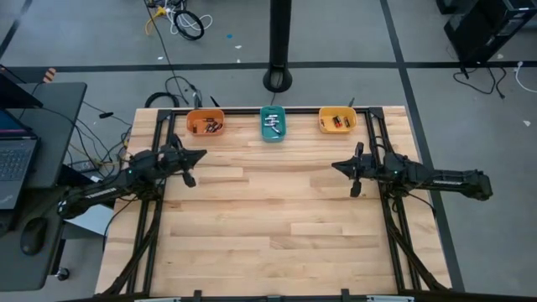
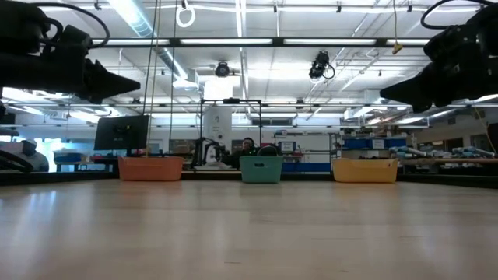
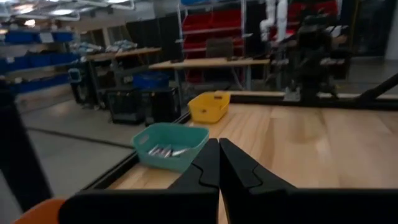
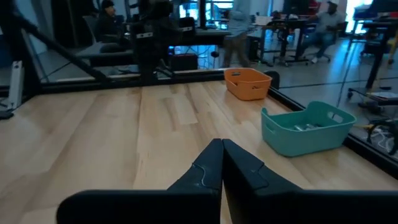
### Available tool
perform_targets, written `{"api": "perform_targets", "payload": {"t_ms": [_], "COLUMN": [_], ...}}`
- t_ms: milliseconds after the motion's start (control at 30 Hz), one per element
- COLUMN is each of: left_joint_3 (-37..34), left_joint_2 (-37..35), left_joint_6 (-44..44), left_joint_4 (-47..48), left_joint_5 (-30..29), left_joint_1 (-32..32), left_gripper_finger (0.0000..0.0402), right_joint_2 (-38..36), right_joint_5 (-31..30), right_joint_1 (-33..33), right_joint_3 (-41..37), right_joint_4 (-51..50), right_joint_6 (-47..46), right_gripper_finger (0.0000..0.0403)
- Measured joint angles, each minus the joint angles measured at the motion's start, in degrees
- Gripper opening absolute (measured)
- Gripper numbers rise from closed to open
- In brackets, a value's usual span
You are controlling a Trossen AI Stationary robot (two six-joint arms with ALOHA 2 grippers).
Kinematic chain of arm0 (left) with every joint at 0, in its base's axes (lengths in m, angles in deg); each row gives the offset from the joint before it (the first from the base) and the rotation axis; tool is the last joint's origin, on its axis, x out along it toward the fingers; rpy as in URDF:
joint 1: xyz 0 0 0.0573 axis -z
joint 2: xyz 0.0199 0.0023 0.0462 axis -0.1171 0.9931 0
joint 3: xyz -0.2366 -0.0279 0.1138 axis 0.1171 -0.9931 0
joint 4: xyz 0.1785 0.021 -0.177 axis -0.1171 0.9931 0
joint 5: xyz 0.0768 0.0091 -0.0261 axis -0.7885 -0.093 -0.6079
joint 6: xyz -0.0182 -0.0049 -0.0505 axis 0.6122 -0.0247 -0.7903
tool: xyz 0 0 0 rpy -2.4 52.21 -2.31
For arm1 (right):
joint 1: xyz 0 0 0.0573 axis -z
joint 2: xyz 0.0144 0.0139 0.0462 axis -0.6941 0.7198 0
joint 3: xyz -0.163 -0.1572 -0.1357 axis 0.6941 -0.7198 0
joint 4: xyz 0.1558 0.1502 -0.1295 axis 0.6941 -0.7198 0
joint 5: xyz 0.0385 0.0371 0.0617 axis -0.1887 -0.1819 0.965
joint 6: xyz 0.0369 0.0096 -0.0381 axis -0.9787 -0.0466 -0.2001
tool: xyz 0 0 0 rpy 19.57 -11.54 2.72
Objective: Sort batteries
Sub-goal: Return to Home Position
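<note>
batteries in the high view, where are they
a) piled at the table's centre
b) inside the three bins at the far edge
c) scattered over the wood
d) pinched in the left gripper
B: the batteries lie inside the orange bin, the teal bin and the yellow bin, while the left gripper and the right gripper are shut on nothing.

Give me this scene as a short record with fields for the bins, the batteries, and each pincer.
Bins: orange plastic bin, teal plastic bin, yellow plastic bin, in a row along the wooden table's far edge.
Batteries: small cylindrical batteries lie inside all three bins; none seen loose on the wood.
Left pincer: shut, empty, raised above the table's left side.
Right pincer: shut, empty, raised above the table's right side.
</note>
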Motion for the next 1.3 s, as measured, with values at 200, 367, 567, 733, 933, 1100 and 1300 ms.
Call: {"api": "perform_targets", "payload": {"t_ms": [200,367,567,733,933,1100,1300], "left_joint_3": [0.0,0.0,0.0,0.0,0.0,0.0,0.0], "left_joint_2": [0.0,0.0,0.0,0.0,0.0,0.0,0.0], "left_joint_6": [0.0,0.0,3.1,3.0,3.0,3.0,3.0], "left_joint_4": [1.3,1.1,0.7,0.9,0.9,0.9,0.9], "left_joint_5": [-1.1,-1.3,-1.9,-3.3,-3.3,-3.3,-3.3], "left_joint_1": [0.0,0.0,0.0,0.0,0.0,0.0,0.0], "left_gripper_finger": [0.0006,0.0006,0.0006,0.0006,0.0006,0.0006,0.0006], "right_joint_2": [0.5,2.3,3.8,5.0,5.6,5.6,5.6], "right_joint_5": [-2.6,-3.5,-3.6,-3.5,-2.8,-2.8,-2.6], "right_joint_1": [0.0,0.0,0.0,0.0,0.0,0.0,0.0], "right_joint_3": [0.0,0.0,0.0,0.0,0.0,0.0,0.0], "right_joint_4": [0.4,0.6,0.6,0.6,0.5,0.5,0.5], "right_joint_6": [-2.5,-1.4,0.2,-7.8,-10.1,-10.1,-10.1], "right_gripper_finger": [0.0016,0.0011,0.0033,0.0033,0.0026,0.0028,0.0032]}}
